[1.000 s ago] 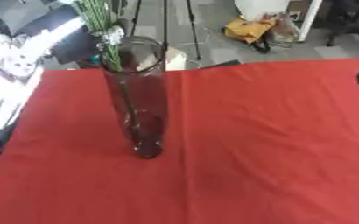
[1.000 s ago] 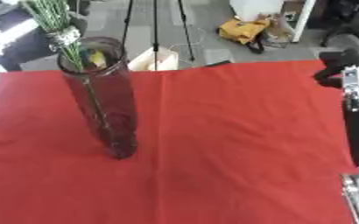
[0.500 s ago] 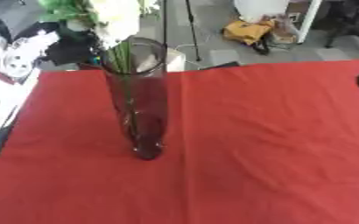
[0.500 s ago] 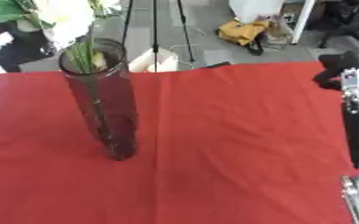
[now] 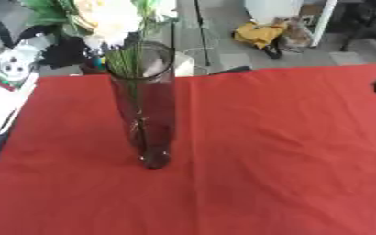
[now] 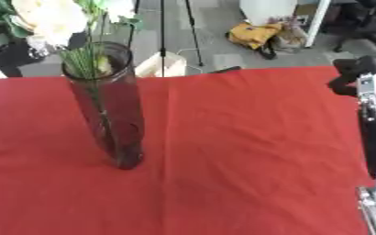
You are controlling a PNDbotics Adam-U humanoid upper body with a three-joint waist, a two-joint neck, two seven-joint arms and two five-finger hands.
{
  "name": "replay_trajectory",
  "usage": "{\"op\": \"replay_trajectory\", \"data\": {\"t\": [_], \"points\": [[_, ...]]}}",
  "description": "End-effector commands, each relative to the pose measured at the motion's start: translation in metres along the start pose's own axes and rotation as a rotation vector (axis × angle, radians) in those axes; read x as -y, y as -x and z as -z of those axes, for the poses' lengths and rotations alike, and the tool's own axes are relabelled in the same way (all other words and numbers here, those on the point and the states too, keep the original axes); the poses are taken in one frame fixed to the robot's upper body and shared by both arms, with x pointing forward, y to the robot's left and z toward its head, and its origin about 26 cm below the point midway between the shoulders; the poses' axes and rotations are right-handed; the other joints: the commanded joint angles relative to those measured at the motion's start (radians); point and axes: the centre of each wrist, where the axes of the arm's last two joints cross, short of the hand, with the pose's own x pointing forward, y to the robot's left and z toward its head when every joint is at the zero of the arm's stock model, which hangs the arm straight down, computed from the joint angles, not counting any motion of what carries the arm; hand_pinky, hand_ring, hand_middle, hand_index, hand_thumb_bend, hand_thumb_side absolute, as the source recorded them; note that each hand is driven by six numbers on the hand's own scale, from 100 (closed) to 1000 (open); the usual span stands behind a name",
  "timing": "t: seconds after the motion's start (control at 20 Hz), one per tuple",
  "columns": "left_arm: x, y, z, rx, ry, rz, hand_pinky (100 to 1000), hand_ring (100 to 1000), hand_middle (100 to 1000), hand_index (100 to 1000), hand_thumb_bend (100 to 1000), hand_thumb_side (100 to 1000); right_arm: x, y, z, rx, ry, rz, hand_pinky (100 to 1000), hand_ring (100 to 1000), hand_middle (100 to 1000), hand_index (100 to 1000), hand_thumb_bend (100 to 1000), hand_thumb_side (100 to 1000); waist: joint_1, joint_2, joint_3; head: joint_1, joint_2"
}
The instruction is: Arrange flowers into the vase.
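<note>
1. Flowers [image 5: 115,18], cream-white with green stems, are seen standing in the tall dark glass vase [image 5: 147,114], their stems reaching down inside it and their heads just above the rim

2. The vase is set upright on the red tablecloth [image 5: 279,151], left of centre and nearer the far edge than the near one

3. The insertion step is judged to be about finished; the stems are released and only a clear withdrawal is called for next, so that the vase is not tipped

4. No hand is shown on the stems. A dark gripper is seen at the upper left, behind the flower heads, and a dark arm structure [image 6: 374,119] at the right edge, the state of whose fingers cannot be told

5. Open cloth is left right of and in front of the vase; clutter lies past the left and far edges
</note>
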Motion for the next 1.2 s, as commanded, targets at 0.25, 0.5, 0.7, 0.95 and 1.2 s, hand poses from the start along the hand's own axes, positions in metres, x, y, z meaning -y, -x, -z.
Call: {"op": "replay_trajectory", "data": {"t": [0.25,0.5,0.7,0.95,1.2], "points": [[-0.019,-0.003,-0.008,0.005,-0.029,0.053,930,883,911,1000,651,1000,0.004,-0.006,0.003,0.026,0.016,0.006,675,802,492,721,100,1000,0.000,-0.023,0.003,-0.001,-0.007],[-0.019,-0.001,-0.010,-0.004,-0.008,0.075,934,891,913,1000,707,1000,0.004,-0.006,0.003,0.027,0.016,0.006,675,802,492,721,100,1000,0.001,-0.025,0.004,-0.003,-0.006],[-0.018,0.001,-0.011,-0.012,0.049,0.105,938,900,917,1000,869,1000,0.004,-0.006,0.003,0.027,0.015,0.006,675,802,492,721,100,1000,0.001,-0.027,0.007,-0.004,-0.006],[-0.022,0.005,-0.013,-0.018,0.109,0.119,936,900,916,1000,961,1000,0.004,-0.006,0.003,0.026,0.013,0.008,674,802,492,721,100,1000,0.001,-0.031,0.010,-0.005,-0.005],[-0.025,0.009,-0.015,-0.036,0.128,0.134,938,905,922,1000,956,1000,0.003,-0.006,0.003,0.025,0.013,0.009,674,802,492,721,100,1000,0.001,-0.033,0.010,-0.006,-0.006]]}}
